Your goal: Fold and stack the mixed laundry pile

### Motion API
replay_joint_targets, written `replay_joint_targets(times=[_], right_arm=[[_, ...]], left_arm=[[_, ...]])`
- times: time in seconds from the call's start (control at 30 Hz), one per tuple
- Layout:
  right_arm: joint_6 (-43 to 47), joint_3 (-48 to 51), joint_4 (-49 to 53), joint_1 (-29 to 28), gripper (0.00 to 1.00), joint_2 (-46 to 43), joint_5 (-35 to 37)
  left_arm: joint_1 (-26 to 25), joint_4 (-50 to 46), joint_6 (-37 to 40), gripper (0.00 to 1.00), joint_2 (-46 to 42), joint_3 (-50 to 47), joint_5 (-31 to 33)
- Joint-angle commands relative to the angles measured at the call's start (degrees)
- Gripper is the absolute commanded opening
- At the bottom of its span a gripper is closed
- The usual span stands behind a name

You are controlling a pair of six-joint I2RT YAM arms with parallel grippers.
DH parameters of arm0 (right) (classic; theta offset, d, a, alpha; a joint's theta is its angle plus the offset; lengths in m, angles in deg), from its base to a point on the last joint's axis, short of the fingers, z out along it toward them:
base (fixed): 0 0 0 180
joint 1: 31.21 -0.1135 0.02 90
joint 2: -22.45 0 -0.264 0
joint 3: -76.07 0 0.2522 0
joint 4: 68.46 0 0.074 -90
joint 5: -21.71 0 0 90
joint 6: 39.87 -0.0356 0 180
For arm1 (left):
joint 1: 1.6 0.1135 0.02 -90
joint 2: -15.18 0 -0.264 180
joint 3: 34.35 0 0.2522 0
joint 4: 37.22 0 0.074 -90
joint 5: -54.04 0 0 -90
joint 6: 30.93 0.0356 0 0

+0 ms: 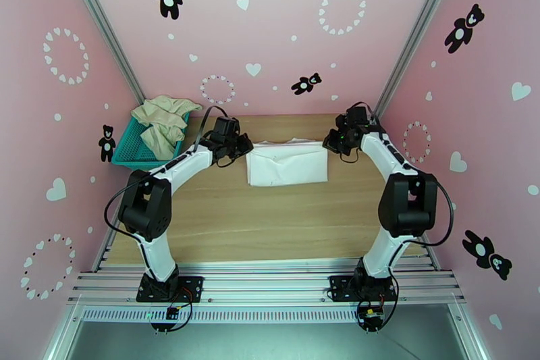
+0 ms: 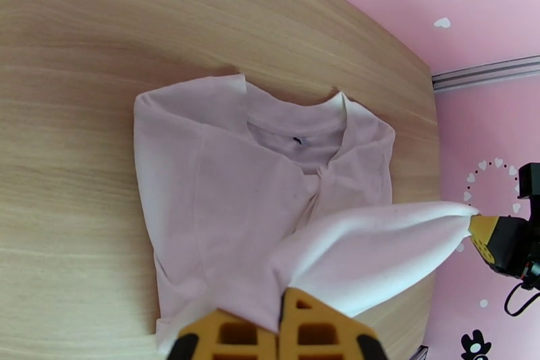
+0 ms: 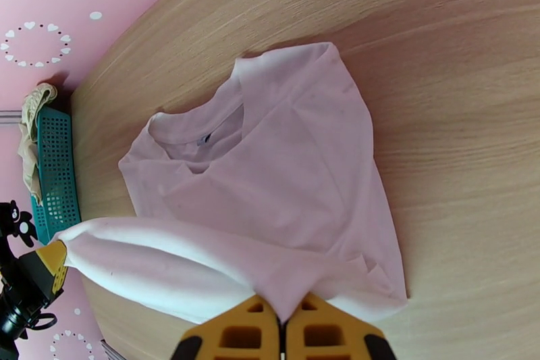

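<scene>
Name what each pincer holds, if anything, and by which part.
The left pincer and right pincer each grip the white T-shirt at one end of the edge opposite its collar.

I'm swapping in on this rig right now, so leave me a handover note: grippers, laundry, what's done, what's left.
Both shut on the white T-shirt: left gripper and right gripper stretch a raised edge between them.
It lies on the table, sides apparently folded in; this fold unfinished.
The cream garment sits crumpled on the teal basket, far left, unfolded.
To do: lay this fold, fold the cream garment, stack.
</scene>
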Motion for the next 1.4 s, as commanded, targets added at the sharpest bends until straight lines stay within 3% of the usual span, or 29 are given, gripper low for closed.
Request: replay_joint_targets(times=[0.0, 0.27, 0.33, 0.4, 0.47, 0.5, 0.73, 0.83, 1.03, 1.17, 1.37], right_arm=[[-1.42, -4.95, -2.65, 0.69, 0.0, 4.34, -1.36], [-1.66, -14.76, -0.88, 1.05, 0.0, 15.31, -2.14], [-1.61, -16.8, -0.92, 1.32, 0.1, 18.07, -2.48], [-1.53, -19.03, -1.28, 1.75, 0.28, 21.13, -3.22], [-1.2, -21.44, -1.17, 2.15, 0.36, 24.13, -4.24], [-1.18, -22.84, -0.92, 2.29, 0.37, 25.67, -4.89], [-0.46, -27.13, 0.31, 2.79, 0.37, 26.58, -8.05], [2.01, -26.49, 2.9, 2.69, 0.38, 22.06, -6.12], [7.18, -12.87, 0.91, -1.41, 0.38, 8.67, 3.92], [7.75, -9.43, -0.62, -4.33, 0.32, 10.08, 2.76], [7.87, -12.81, -2.92, -4.74, 0.25, 16.82, 0.32]], left_arm=[[1.55, 1.76, 0.84, 0.0, 3.8, 4.12, -2.25], [3.24, 0.28, 1.05, 0.0, 13.53, 13.18, -3.44], [3.9, 0.26, 0.82, 0.0, 15.86, 14.97, -3.66], [4.64, 0.22, 0.41, 0.17, 18.37, 16.9, -4.21], [5.24, 0.53, 0.22, 0.43, 20.03, 17.9, -4.19], [5.61, 0.84, 0.14, 0.49, 20.61, 18.18, -4.11], [6.62, -0.5, 4.23, 0.6, 18.66, 20.79, -2.8], [6.11, -3.13, 8.35, 0.6, 13.3, 19.52, -0.73], [-0.1, -8.18, 15.16, 0.5, 6.2, 14.31, 0.29], [-2.37, -5.83, 14.11, 0.39, 10.19, 14.57, -3.4], [-2.85, -6.79, 14.87, 0.38, 20.39, 23.77, -5.44]])
